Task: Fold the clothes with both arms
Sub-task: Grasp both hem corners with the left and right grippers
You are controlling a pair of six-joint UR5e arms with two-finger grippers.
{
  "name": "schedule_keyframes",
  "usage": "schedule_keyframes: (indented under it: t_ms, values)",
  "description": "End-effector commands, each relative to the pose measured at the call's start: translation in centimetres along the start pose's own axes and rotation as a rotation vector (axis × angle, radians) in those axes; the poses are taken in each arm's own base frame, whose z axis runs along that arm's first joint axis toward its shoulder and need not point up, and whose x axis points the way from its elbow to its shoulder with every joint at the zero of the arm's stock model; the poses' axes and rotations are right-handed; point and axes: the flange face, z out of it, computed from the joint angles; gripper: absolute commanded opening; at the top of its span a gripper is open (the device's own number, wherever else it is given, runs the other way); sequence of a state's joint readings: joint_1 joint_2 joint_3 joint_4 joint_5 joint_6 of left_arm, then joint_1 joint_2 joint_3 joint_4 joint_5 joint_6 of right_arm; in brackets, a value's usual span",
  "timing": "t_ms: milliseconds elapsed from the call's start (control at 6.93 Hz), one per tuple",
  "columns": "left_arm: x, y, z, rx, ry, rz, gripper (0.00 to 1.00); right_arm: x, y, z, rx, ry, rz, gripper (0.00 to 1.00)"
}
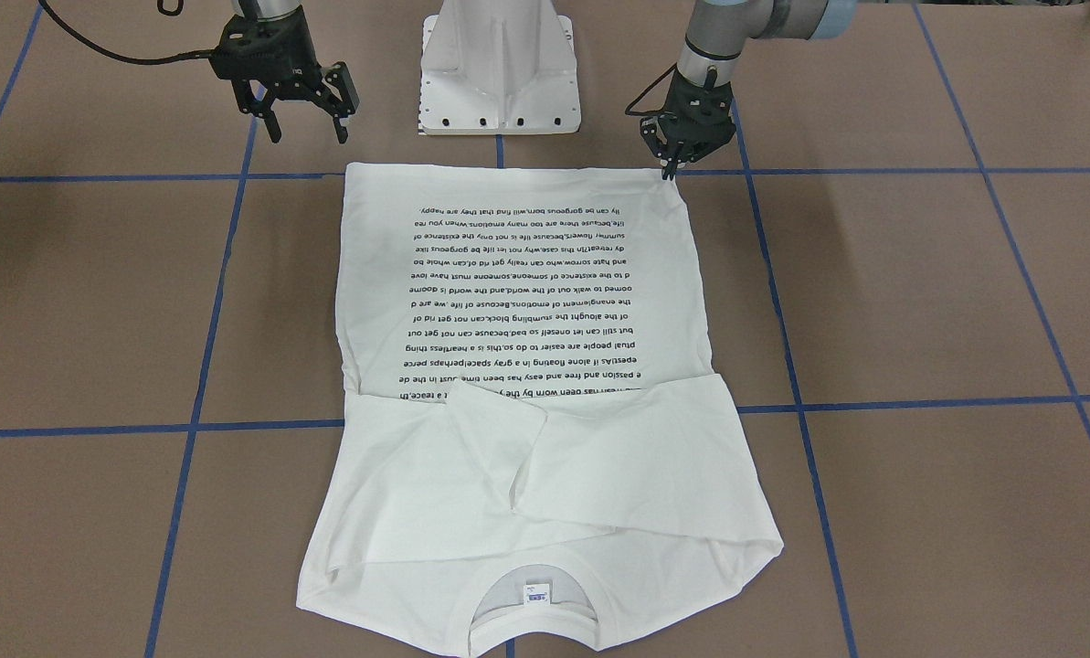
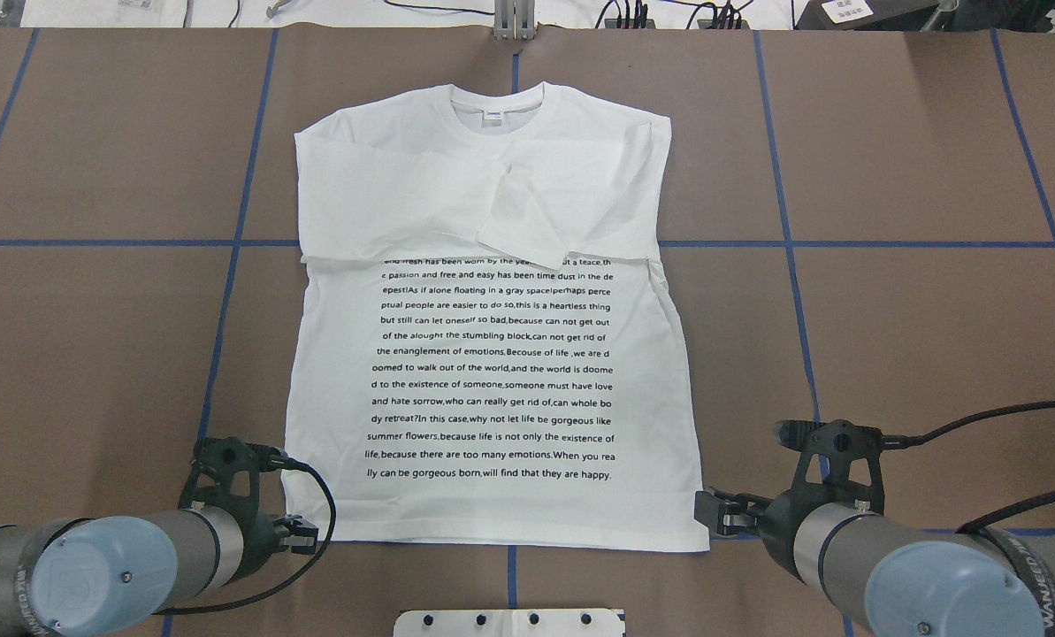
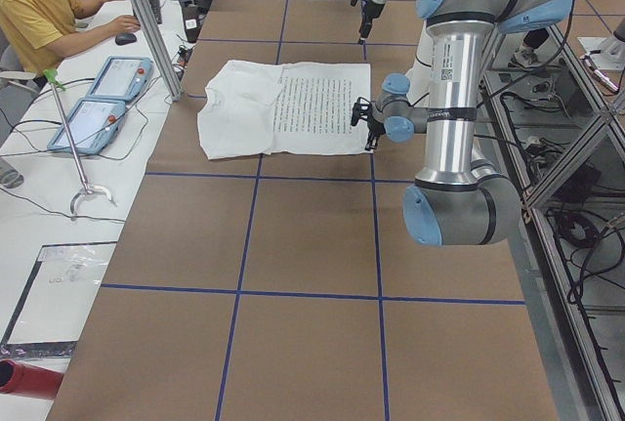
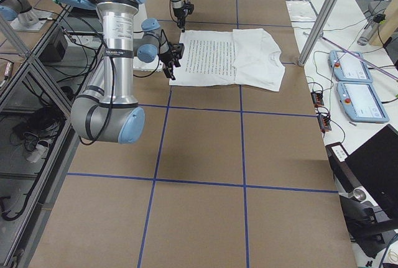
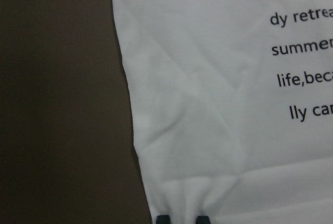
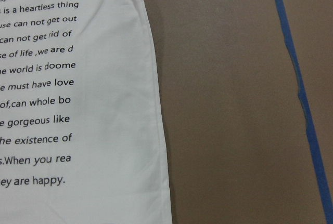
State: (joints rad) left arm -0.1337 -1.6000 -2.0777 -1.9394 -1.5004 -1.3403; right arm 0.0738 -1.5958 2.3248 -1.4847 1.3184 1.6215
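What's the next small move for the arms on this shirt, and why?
Probably lower the right gripper onto the free hem corner of the T-shirt and close on it. Its jaws stand open, short of the cloth, while the left gripper looks pinched on the other hem corner. With the sleeves folded in, both corners likely need holding before lifting the hem.

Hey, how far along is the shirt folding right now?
Done: both sleeves are folded in across the chest of the T-shirt, which lies flat, print up. In hand: the left gripper looks pinched on one hem corner, the cloth puckering toward it. The right gripper hangs open just off the other corner, holding nothing. Left: grasp that corner, then fold the body.
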Motion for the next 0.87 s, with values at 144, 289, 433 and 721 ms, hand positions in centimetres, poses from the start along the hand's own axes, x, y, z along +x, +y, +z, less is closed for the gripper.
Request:
schedule_keyframes:
  t_ms: [144,289,433,721]
  values:
    - [2.0,-1.1,-4.9,0.015,0.062,-0.007,0.0,-1.1,3.6,3.7,0.03,0.032,0.02,0.66]
    - [2.3,-1.2,-5.8,0.02,0.082,-0.008,0.0,-1.9,5.1,5.1,0.034,0.039,0.026,0.67]
    - [2.5,-1.2,-6.0,0.019,0.087,-0.009,0.0,-2.4,6.6,5.6,0.049,0.03,0.03,0.66]
    - [2.3,-1.2,-6.2,0.02,0.085,-0.011,0.0,-1.9,8.2,8.4,0.083,0.007,0.02,0.66]
